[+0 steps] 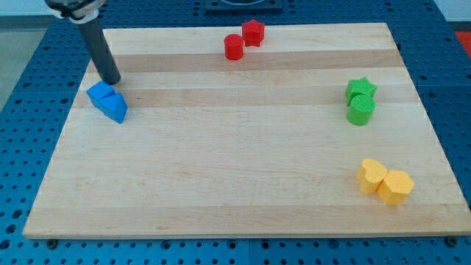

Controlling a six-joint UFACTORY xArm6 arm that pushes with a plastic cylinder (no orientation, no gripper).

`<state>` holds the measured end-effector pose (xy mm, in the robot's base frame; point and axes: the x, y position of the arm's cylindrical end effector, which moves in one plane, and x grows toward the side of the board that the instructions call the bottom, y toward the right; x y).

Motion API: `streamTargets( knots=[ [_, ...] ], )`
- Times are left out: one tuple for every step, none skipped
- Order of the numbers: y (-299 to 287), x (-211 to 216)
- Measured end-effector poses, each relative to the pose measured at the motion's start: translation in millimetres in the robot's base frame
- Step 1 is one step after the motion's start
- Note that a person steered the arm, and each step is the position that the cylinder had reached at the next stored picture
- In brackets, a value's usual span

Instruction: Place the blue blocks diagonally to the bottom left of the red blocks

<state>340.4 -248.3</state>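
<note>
Two blue blocks sit touching at the board's left edge: a blue cube (pixel 101 95) and a blue wedge-like block (pixel 115 108) just below and to the right of it. Two red blocks stand at the view's top centre: a red cylinder (pixel 234 47) and a red star-like block (pixel 253 32) up and to the right of it. My tip (pixel 112 82) rests on the board just above the blue cube, nearly touching its top right corner. The rod leans up to the view's top left.
A green star (pixel 360 89) and a green cylinder (pixel 360 110) stand together at the right. A yellow heart-like block (pixel 372 175) and a yellow hexagon (pixel 395 186) lie at the bottom right. The wooden board (pixel 221 162) lies on a blue perforated table.
</note>
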Motion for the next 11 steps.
streamTargets(
  knots=[
    [-9.2,0.0],
    [-56.1,6.0],
    [-55.2,6.3],
    [-35.4,25.4],
    [-1.2,40.9],
    [-0.4,40.9],
    [2.4,50.4],
    [13.2,63.5],
    [35.4,64.2],
    [73.6,64.2],
    [94.5,65.0]
  ],
)
